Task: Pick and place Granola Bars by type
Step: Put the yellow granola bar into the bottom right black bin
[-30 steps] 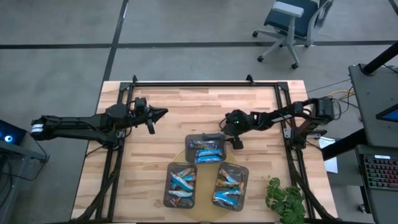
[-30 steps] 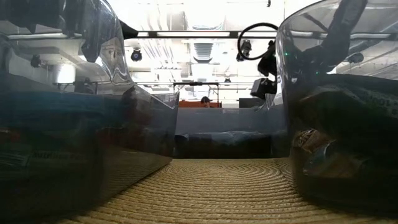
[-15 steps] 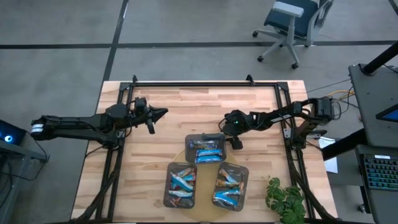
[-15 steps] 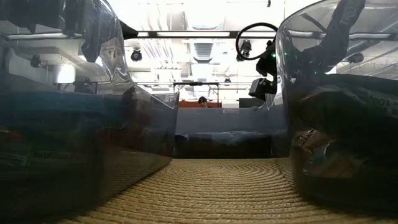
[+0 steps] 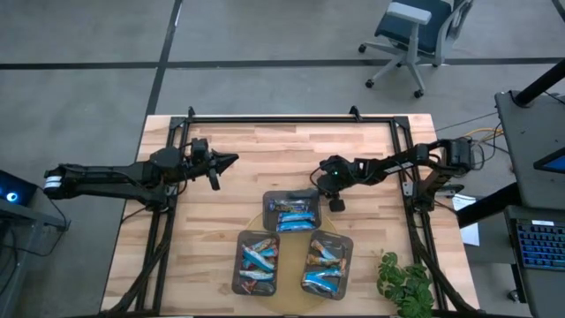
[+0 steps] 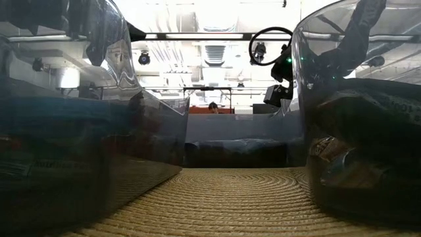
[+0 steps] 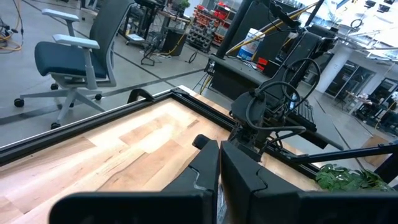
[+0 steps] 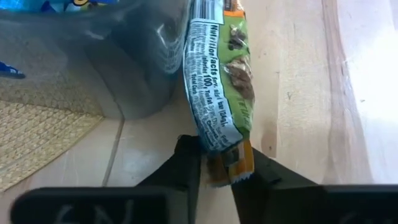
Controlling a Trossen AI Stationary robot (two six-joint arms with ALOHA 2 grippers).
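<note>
right hand (image 8: 217, 165) is clamped on the end of a green granola bar (image 8: 221, 81) lying beside the top tray (image 5: 269, 201), so looks like mid-grasp, and next it needs to get over the matching tray and let go; left hand (image 5: 231, 160) parked well off, pinched shut.

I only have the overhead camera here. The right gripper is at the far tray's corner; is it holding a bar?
Observer: Yes. In its wrist camera the right gripper pinches one end of a green and white granola bar.
Operator: Is that bar inside the tray?
Observer: No. It lies outside the tray's wall, on bare wood.
Operator: And the left gripper?
Observer: The left gripper has its fingers together, with nothing visible between them, over the table, away from the trays.
</note>
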